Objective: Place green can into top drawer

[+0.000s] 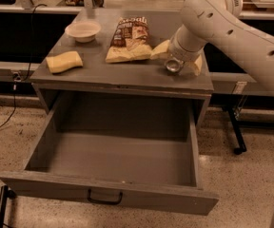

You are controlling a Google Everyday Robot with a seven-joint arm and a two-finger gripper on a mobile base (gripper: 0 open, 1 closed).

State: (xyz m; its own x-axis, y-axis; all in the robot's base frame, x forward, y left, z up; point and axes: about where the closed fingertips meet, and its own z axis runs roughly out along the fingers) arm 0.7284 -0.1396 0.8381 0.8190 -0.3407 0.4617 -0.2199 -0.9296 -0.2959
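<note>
Camera view shows the claw (pixel 176 60) at the right side of the bench (pixel 103 75), at the green can (pixel 174 66); whether it grips cannot be told. Light, rigid, slippery metal, probably best held round its middle

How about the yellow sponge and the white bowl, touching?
Apart: the camera view shows bare cabinet top between yellow sponge and white bowl. The gripper is at the top's right, by the green can.

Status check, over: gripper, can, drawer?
Gripper at the green can, cabinet top, right side. Top drawer open below. Chip bag just left, not blocking.
</note>
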